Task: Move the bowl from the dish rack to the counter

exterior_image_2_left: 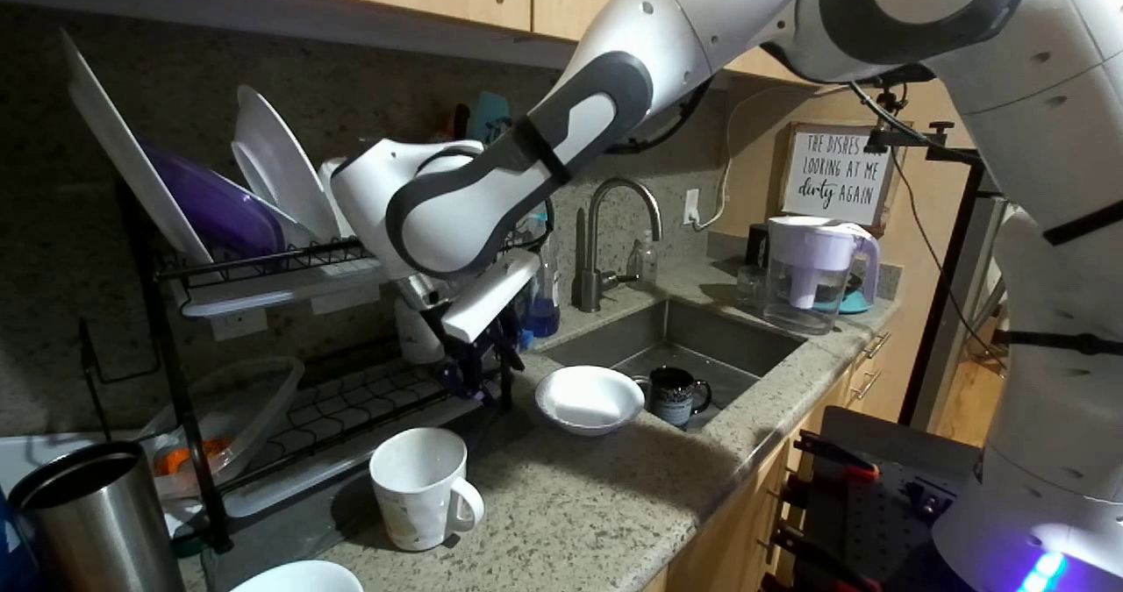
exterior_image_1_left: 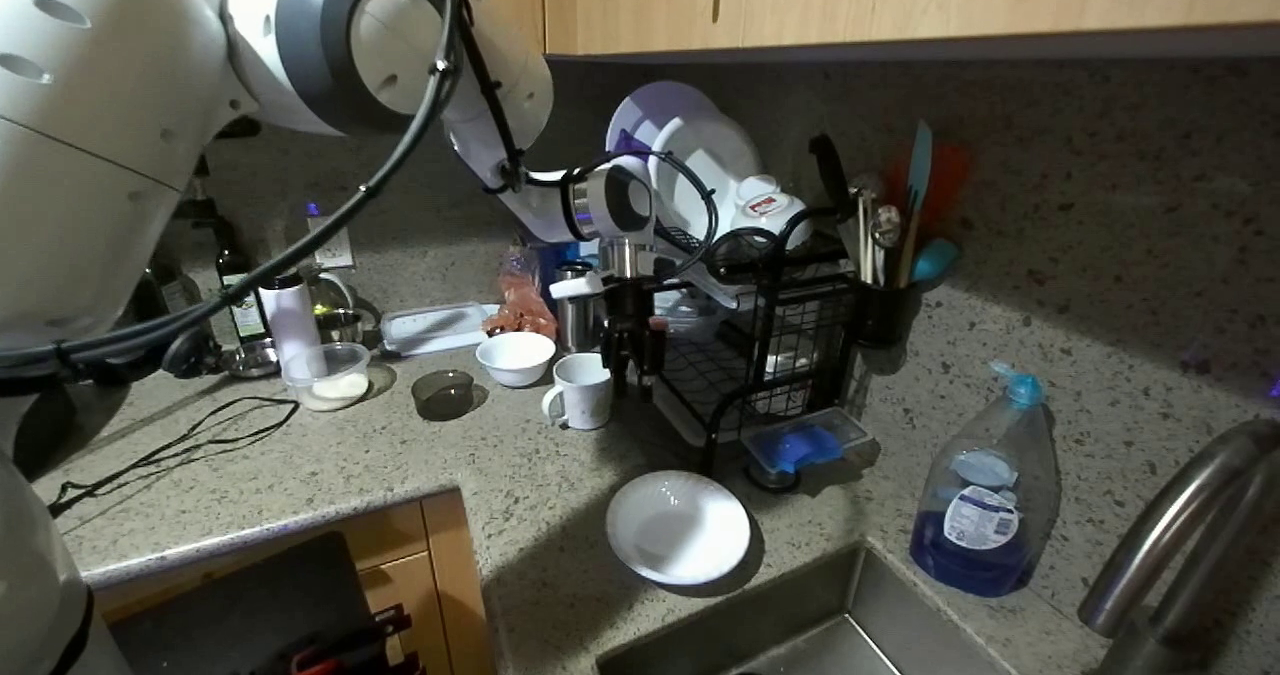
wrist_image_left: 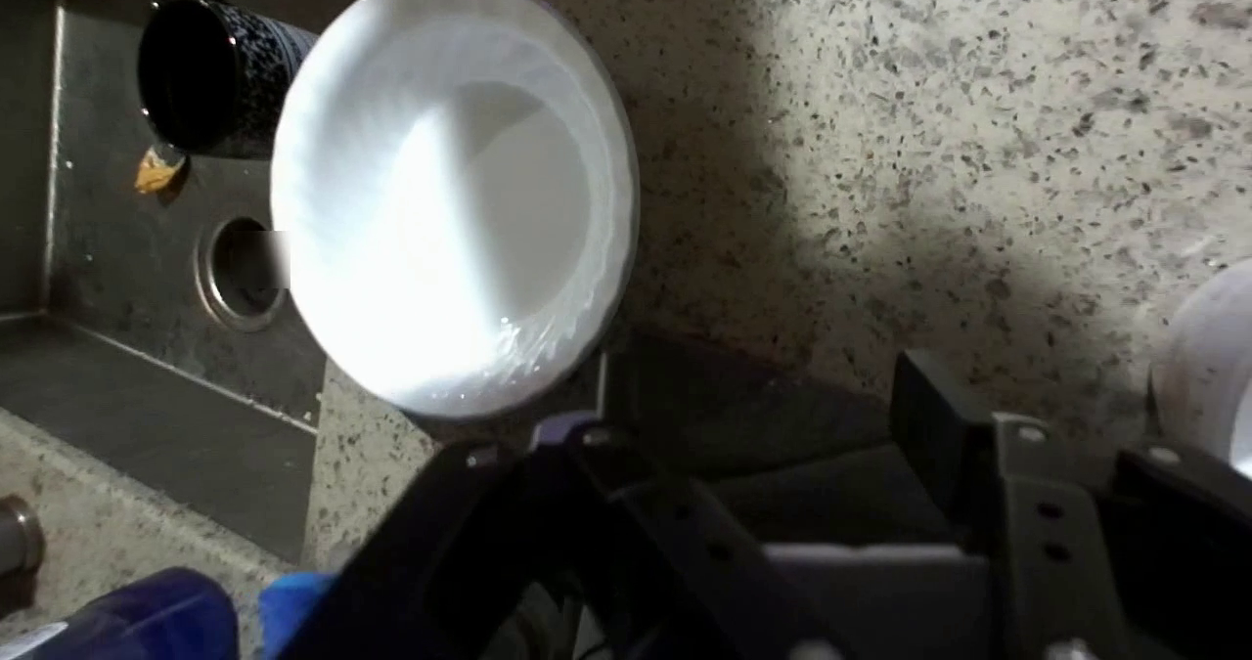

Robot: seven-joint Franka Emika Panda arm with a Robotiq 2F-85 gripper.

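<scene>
The plain white bowl (exterior_image_1_left: 678,528) sits upright on the speckled counter (exterior_image_1_left: 540,515), close to the sink's edge. It also shows in an exterior view (exterior_image_2_left: 590,399) and at the upper left of the wrist view (wrist_image_left: 455,196). The black two-tier dish rack (exterior_image_1_left: 765,355) stands against the backsplash and shows in an exterior view (exterior_image_2_left: 182,390). My gripper (exterior_image_1_left: 632,365) points down beside the rack's front, behind the bowl and apart from it. In the wrist view the gripper (wrist_image_left: 761,376) has its fingers wide apart with nothing between them. Its fingers are partly dark in an exterior view (exterior_image_2_left: 482,373).
A white mug (exterior_image_1_left: 580,392) stands close beside the gripper, with a small white bowl (exterior_image_1_left: 516,358) beyond it. Plates (exterior_image_1_left: 705,160) fill the rack's upper tier. A soap bottle (exterior_image_1_left: 980,515), the faucet (exterior_image_1_left: 1180,525) and the sink (exterior_image_2_left: 737,333) with a dark mug (exterior_image_2_left: 674,396) are near.
</scene>
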